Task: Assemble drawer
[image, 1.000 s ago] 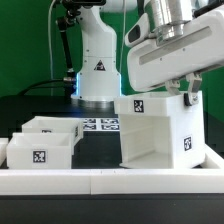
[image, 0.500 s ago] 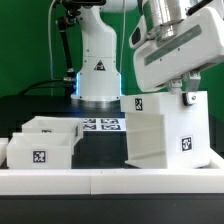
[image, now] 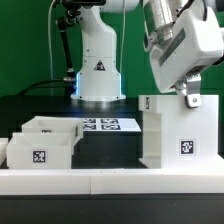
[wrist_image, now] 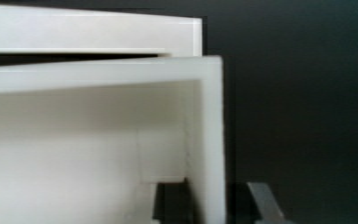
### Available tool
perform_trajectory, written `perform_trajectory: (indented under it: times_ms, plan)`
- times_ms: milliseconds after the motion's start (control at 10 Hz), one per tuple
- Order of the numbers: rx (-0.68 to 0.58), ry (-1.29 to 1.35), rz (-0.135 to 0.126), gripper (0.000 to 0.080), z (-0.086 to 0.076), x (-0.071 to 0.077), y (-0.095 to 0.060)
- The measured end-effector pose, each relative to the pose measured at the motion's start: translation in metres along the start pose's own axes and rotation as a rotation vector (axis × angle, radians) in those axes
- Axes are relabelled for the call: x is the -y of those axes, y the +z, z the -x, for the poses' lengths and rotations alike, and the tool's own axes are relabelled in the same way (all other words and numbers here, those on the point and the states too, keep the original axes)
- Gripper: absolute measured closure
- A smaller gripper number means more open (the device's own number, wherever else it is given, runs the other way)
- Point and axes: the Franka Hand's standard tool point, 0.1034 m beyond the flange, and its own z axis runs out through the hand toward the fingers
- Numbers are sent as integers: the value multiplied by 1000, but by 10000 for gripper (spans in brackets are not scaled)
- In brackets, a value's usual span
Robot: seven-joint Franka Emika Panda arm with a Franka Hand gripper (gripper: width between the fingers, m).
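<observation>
We find the housing (image: 180, 130) standing at the exterior view's right, both trays (image: 38, 155) at its left, the rail (image: 100, 182) before them.

A large white plastic cube-shaped housing (image: 182, 125) stands upright on the dark bench (image: 108, 150), at the exterior view's right. Its near face is plain white with one black-and-white square tag (image: 186, 147) low down; a second, smaller tag (image: 148, 101) sits near the top of the shaded side facing the exterior view's left. The wrist view shows the housing's thin white walls (wrist_image: 87, 130) close up and blurred. Two small white plastic open-top rectangular trays sit at the exterior view's left, well apart from the housing, openings up. The near tray (image: 40, 152) carries a tag (image: 40, 157) on its near face. The far tray (image: 52, 125) stands just behind it.
</observation>
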Motion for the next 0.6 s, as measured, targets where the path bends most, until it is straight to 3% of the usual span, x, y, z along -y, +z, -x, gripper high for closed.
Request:
perform_trajectory:
  times_ms: [300,400,500,600]
  plan:
    - [-7,-68,-14,738,-2,3,-1]
    - [-6,-66,-14,688,-2,3,0]
    - [-6,-70,-13,539,-2,2,0]
    - [-6,-75,-13,539,-2,2,0]
